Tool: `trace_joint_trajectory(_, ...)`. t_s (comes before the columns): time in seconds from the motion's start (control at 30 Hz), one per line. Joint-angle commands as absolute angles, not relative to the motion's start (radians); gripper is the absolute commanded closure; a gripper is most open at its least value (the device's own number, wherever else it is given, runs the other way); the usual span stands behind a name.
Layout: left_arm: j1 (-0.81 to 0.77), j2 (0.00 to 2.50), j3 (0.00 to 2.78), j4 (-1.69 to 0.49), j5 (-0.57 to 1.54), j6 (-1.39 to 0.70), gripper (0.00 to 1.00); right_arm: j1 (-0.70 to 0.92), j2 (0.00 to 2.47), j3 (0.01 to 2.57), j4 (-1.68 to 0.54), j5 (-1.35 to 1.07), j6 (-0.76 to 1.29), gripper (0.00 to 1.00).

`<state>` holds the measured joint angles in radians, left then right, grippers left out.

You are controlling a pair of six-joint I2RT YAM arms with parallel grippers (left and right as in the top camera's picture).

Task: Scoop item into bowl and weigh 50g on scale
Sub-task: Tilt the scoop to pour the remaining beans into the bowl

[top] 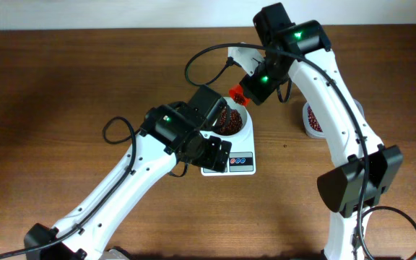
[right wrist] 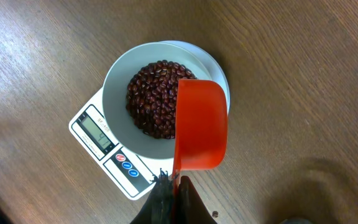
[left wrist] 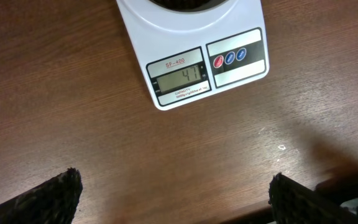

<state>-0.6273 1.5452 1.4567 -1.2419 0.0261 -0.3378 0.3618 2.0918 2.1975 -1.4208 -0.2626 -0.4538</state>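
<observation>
Jaws of my left gripper (left wrist: pixel 176 202) are spread to full width with nothing between them; its two textured fingertips (left wrist: pixel 48 199) frame bare table (left wrist: pixel 73 124) just short of the scale (left wrist: pixel 185 37). Jaws of my right gripper (right wrist: pixel 169 190) are closed tight on the handle of one orange-red scoop (right wrist: pixel 201 124). Count of parts in view: one scale, two white containers with beans, one scoop, and my two arms. The scale lies flat on the wooden table. Its front panel carries one grey display (left wrist: pixel 179 78) reading 47 and three round buttons (left wrist: pixel 229 58), one red and two blue. The white bowl stands on the scale's platform and covers most of it. The beans (right wrist: pixel 151 102), too many to count, form one heap in the bowl's bottom, with white wall showing around the heap wherever the scoop does not cover it. I hold the scoop over the bowl's right side as seen from my right wrist, turned so that only its outer shell faces the camera. Its contents are hidden, and I cannot tell whether it touches the rim. From overhead, one further white container (top: pixel 306 126) with beans in it stands on the table beneath my right arm, well apart from the scale and partly hidden by that arm.
</observation>
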Motion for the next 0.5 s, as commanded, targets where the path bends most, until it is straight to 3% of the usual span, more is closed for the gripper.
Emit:
trace_joint_trajectory(0.0,-0.633,1.549,1.456,-1.243,0.020,-0.351,0.01,0.369,2.082,2.222,-1.418,-0.280,-0.468,0.96)
trace_joint_trajectory(0.47,-0.633,1.549,1.456,-1.243,0.020,-0.351,0.01,0.405,2.082,2.222,-1.420,-0.302,-0.543,0.96)
